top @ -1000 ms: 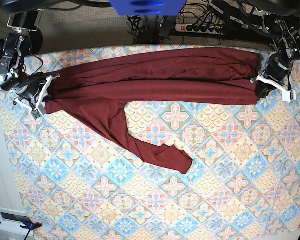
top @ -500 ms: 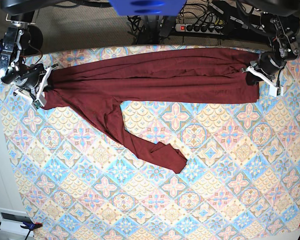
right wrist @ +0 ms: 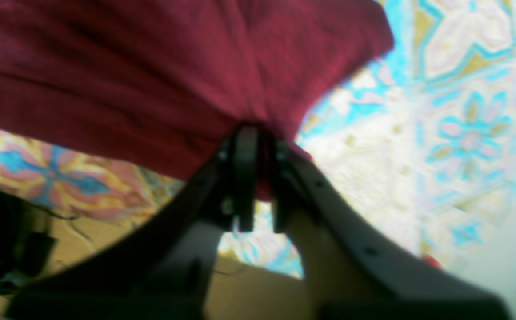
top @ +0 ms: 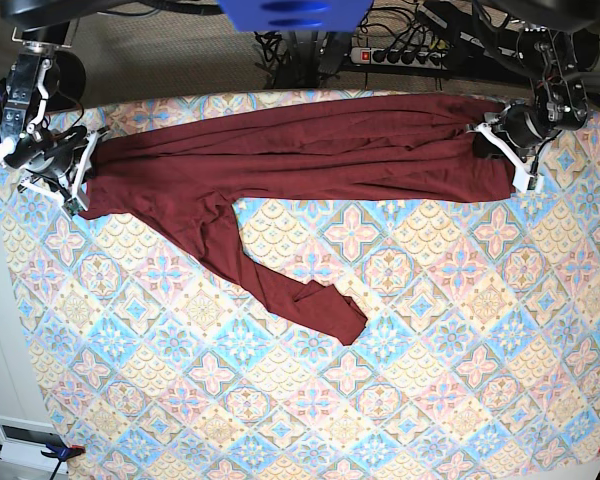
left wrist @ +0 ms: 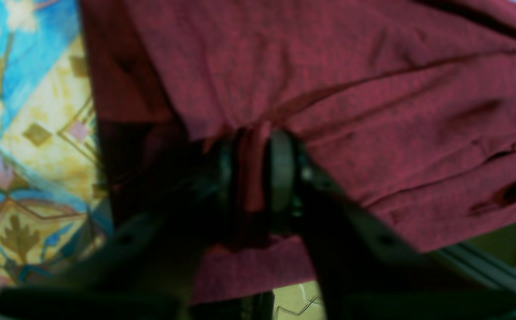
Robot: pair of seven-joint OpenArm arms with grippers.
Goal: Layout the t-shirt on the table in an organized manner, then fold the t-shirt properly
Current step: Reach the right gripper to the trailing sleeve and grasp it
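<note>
Both ends of t-shirt (top: 310,150) pinched above table (top: 400,380): left gripper (left wrist: 252,175) and right gripper (right wrist: 258,178) clamping fabric.

Both arms are black with exposed dark cables and white brackets near the wrists. The left gripper (left wrist: 258,178) and right gripper (right wrist: 260,178) have dark curved fingers with small screws.

The base view looks straight down from high above the whole patterned surface (top: 380,400), while each wrist view sits close behind its own tool, left tool (left wrist: 258,173) and right tool (right wrist: 260,178), sharing with it the maroon t-shirt's (top: 310,150) opposite ends
</note>
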